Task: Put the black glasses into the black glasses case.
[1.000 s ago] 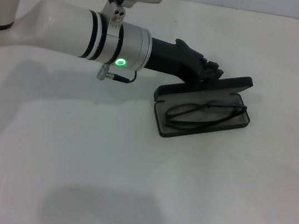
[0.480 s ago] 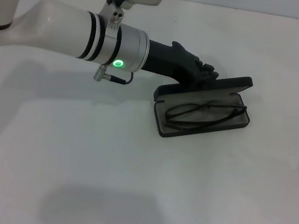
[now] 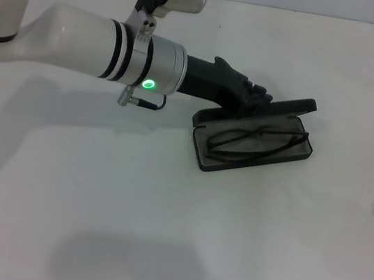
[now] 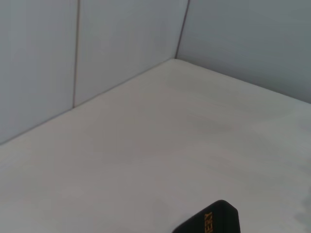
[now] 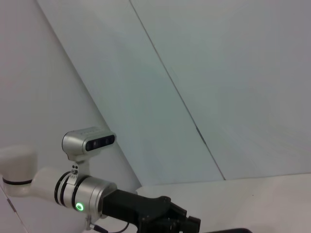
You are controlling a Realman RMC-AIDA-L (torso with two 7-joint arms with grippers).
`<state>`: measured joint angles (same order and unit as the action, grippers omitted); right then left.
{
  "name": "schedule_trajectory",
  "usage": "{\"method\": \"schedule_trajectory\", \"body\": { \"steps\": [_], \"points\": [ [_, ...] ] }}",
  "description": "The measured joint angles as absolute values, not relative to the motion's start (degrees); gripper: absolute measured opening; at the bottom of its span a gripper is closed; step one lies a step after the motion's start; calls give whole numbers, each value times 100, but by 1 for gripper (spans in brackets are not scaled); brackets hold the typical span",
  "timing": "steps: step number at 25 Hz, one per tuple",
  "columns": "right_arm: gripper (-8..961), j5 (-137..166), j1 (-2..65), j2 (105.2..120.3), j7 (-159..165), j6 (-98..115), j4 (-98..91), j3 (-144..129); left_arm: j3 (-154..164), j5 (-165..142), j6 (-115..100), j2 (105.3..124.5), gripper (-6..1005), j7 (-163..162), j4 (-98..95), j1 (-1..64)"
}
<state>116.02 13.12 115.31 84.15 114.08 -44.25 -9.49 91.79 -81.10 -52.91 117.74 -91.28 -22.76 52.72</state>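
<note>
The black glasses case point(image 3: 202, 158) lies open on the white table, right of centre in the head view. Its lid point(image 3: 298, 105) stands tilted up along the far side. The black glasses point(image 3: 257, 140) lie folded inside on the grey lining. My left gripper point(image 3: 258, 98) reaches in from the left and sits against the back of the lid, just behind the case. The left wrist view shows only one end of the lid with its orange lettering point(image 4: 209, 222). The right wrist view shows the left gripper point(image 5: 183, 224) from afar. My right gripper is out of view.
The white table point(image 3: 162, 214) spreads around the case, with walls point(image 4: 121, 43) meeting at its far corner. The left arm's white forearm point(image 3: 82, 43) crosses the table's upper left in the head view.
The left arm has sunk slightly and its gripper has drawn a little to the left along the lid. The case and glasses have not moved.
</note>
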Motion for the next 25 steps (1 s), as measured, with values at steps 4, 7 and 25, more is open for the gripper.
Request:
{"method": "schedule_trajectory", "body": {
  "steps": [4, 7, 25],
  "points": [
    [237, 11601, 1305, 11531, 8382, 11413, -4354, -949, 9177, -8303, -5316, 11812, 147, -9233, -2275, 5266],
    [240, 11601, 1311, 11531, 8358, 11423, -4305, -949, 9177, -8376, -5324, 11849, 149, -9253, -2274, 5253],
    [262, 11610, 1300, 11538, 8349, 11489, -4281, -958, 9194, -8616, -5881, 11974, 160, -9220, -2296, 5096]
  ]
}}
